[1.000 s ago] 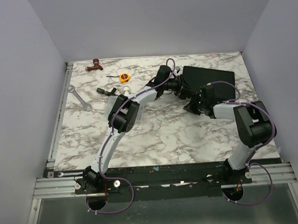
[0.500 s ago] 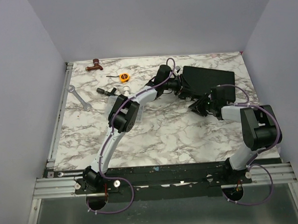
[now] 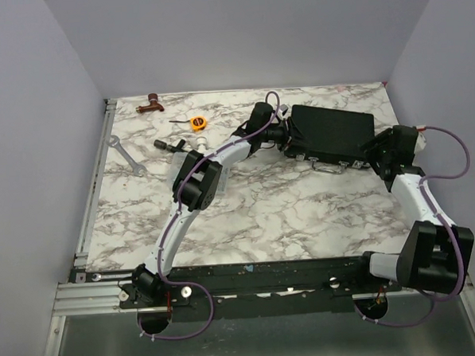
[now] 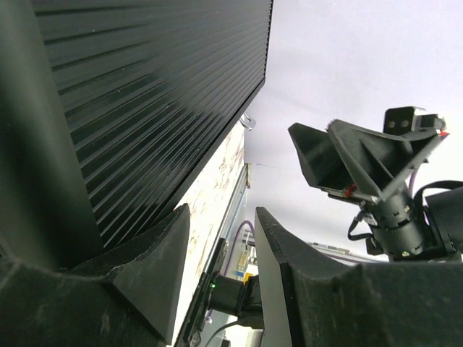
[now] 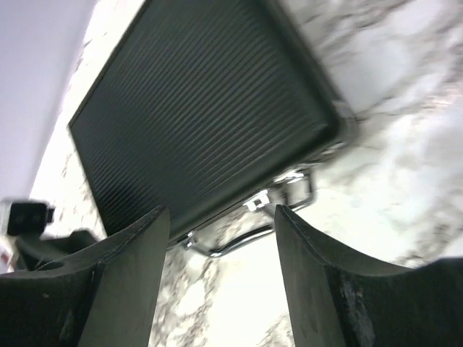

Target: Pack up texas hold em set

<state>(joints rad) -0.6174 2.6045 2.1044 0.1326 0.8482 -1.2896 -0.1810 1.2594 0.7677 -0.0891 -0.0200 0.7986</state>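
Note:
The texas hold em set shows as a black ribbed case [image 3: 331,132], lid down, lying flat at the back right of the marble table; its contents are hidden. A silver handle [image 3: 326,167] and latches sit on its near edge. My left gripper [image 3: 287,139] rests against the case's left edge, open, with the ribbed case [image 4: 145,94] outside its left finger and nothing between the fingers [image 4: 221,238]. My right gripper [image 3: 377,156] hovers off the case's right near corner, open and empty [image 5: 219,213], looking down on the case [image 5: 210,116] and handle [image 5: 246,235].
A yellow tape measure [image 3: 198,123], a silver wrench [image 3: 127,156], a reddish-brown tool [image 3: 150,104] and small black and white bits [image 3: 165,143] lie at the back left. A metal rail [image 3: 94,185] runs along the table's left edge.
My right gripper has opened and swung away from the case's near edge to its right side, the arm stretching out. The left gripper has stayed at the case's left edge.

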